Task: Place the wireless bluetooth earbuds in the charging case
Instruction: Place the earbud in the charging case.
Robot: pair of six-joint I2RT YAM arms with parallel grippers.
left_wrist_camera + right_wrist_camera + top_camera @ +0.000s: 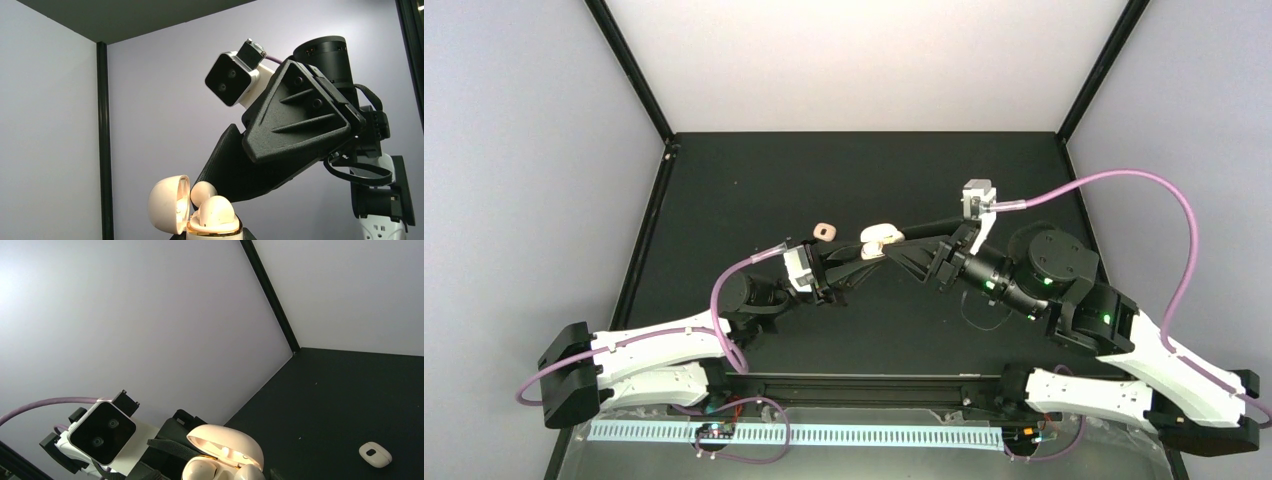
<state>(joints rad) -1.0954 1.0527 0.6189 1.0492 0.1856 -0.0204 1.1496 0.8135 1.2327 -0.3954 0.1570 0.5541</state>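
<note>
The cream charging case (215, 231) with a gold rim stands upright in my left gripper (212, 237), which is shut on its base. Its lid (167, 204) hangs open to the left. One earbud (218, 211) sits in the case and a second earbud (202, 192) shows just behind it. In the top view the case (879, 239) is held above the table's middle. My right gripper (904, 252) reaches in from the right, its black finger (235, 170) right beside the rear earbud. In the right wrist view both earbuds (200, 472) sit under the lid (227, 442), and the jaws stand apart.
A small cream piece with a dark spot (825, 230) lies on the black table (754, 190) just left of the case; in the right wrist view this piece (375, 454) lies at the lower right. Grey walls and black frame posts (634, 70) enclose the table.
</note>
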